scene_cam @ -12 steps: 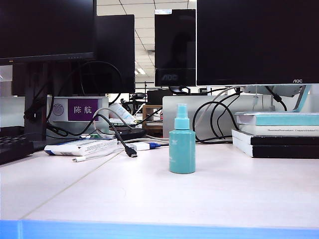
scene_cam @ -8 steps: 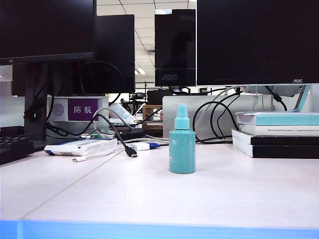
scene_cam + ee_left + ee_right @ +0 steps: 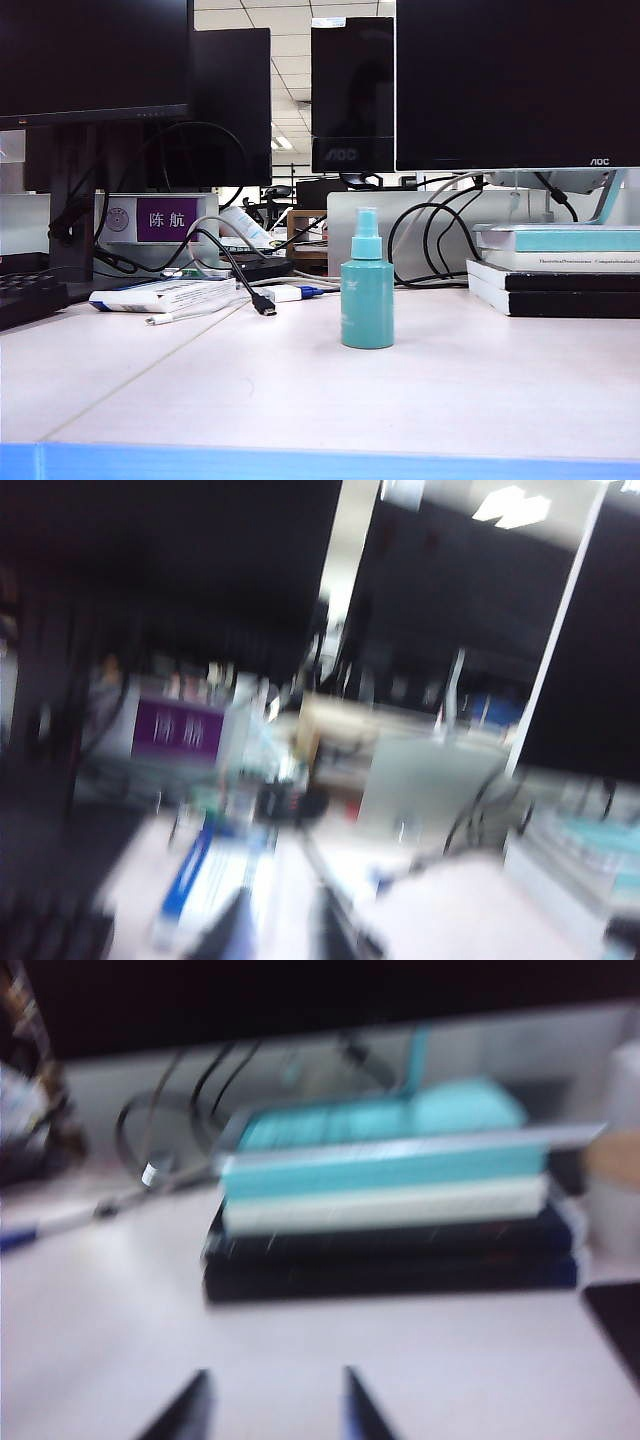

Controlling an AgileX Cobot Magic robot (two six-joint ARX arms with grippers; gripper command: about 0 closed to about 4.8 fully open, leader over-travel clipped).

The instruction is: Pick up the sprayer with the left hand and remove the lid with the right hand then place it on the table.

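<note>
The teal sprayer (image 3: 367, 300) stands upright near the middle of the white table (image 3: 480, 390). Its clear lid (image 3: 366, 230) sits over the pale nozzle. Neither arm shows in the exterior view. In the blurred left wrist view, my left gripper (image 3: 280, 925) hovers over the table's left part. Its two dark fingers stand a little apart with nothing between them. My right gripper (image 3: 277, 1390) is open above bare table, facing a stack of books, and its fingertips hold nothing. The sprayer appears in neither wrist view.
A stack of books (image 3: 560, 270) lies at the right rear. A flat white box (image 3: 165, 295), a pen and a black cable with its plug (image 3: 264, 307) lie at the left rear. Monitors (image 3: 510, 80) line the back, and a keyboard (image 3: 25, 295) sits at the far left.
</note>
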